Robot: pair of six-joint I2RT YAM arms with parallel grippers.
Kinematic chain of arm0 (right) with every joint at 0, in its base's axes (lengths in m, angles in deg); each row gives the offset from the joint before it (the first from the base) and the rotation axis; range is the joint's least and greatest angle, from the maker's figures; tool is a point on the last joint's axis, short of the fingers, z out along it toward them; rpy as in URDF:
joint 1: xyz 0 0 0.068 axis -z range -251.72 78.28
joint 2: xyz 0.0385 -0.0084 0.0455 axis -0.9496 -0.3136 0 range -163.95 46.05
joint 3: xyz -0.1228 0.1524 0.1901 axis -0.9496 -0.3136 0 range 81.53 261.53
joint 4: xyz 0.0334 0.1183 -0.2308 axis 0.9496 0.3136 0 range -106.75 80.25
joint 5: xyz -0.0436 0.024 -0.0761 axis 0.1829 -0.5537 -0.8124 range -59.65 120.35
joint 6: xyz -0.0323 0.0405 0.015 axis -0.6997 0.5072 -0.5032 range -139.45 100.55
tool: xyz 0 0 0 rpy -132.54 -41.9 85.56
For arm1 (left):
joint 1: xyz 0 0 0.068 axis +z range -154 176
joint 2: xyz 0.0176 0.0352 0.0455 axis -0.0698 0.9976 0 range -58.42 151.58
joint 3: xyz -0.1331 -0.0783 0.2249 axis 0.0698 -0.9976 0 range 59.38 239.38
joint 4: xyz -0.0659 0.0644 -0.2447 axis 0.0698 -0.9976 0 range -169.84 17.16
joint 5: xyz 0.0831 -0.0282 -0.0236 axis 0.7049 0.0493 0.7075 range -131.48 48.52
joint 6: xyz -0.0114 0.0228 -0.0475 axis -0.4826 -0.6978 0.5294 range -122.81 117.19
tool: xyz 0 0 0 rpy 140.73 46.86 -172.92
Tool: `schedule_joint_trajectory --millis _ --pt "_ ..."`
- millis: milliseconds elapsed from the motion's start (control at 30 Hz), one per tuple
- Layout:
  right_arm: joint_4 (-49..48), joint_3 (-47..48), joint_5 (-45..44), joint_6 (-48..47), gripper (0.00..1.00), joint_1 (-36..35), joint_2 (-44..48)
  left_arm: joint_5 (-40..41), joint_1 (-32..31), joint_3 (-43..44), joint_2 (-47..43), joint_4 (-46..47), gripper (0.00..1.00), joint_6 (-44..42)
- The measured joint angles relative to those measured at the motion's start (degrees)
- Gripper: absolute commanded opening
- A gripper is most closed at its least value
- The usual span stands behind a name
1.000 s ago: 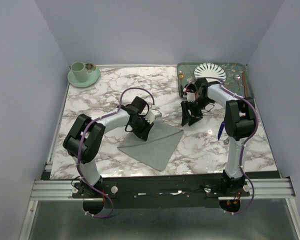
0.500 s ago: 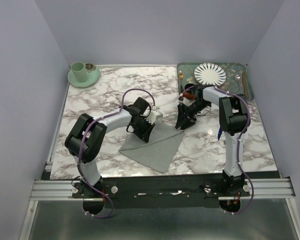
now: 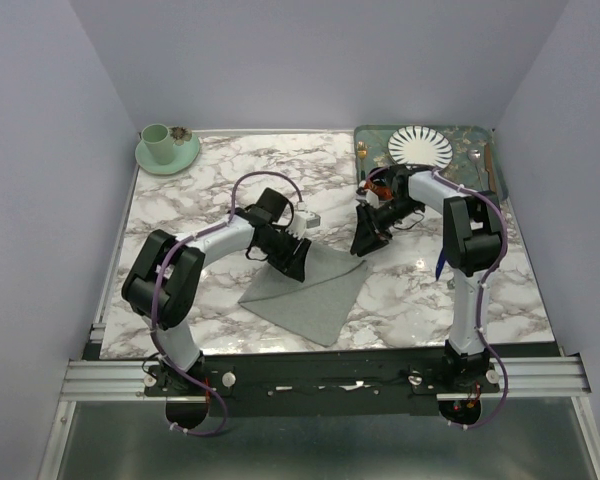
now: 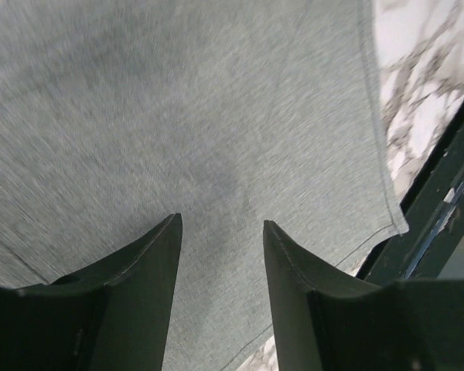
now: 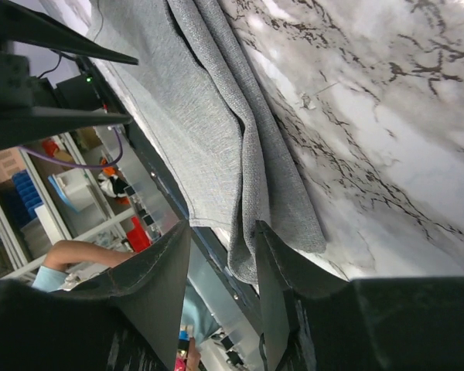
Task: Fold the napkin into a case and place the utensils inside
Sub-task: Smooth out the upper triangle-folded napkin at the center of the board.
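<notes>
The napkin (image 3: 315, 295) lies towards the middle of the surface's near edge, with the left hand (image 4: 220, 220) spread open and empty over its far-left part and the right hand (image 5: 220, 228) less open at its rumpled right corner, apparently ready to pinch and fold.

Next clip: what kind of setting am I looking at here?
Most likely a robotics lab booth staged as a dining setting: plain lavender walls box in a marble-look table, a metal rail runs along its near edge, and the right wrist view shows storage shelves beyond it.
</notes>
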Motion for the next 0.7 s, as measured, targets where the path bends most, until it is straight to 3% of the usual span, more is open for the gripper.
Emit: schedule_joint_trajectory --millis 200,367,533,700 --pt "-0.2 -1.2 0.6 0.3 0.47 -0.9 0.0 -3.5 0.1 3.0 -2.7 6.4 0.61 -2.9" --pt "-0.7 -2.1 -0.6 0.7 0.48 -1.1 0.0 -7.1 0.1 7.8 -1.3 8.8 0.6 -14.4" --pt "-1.4 -3.3 -3.4 1.4 0.54 -1.0 0.3 -9.4 -0.6 20.9 6.9 2.8 0.56 -31.7" --pt "-1.5 -3.5 -5.0 2.0 0.6 0.0 1.4 -9.3 -2.5 29.6 14.3 -4.5 0.56 -42.9"
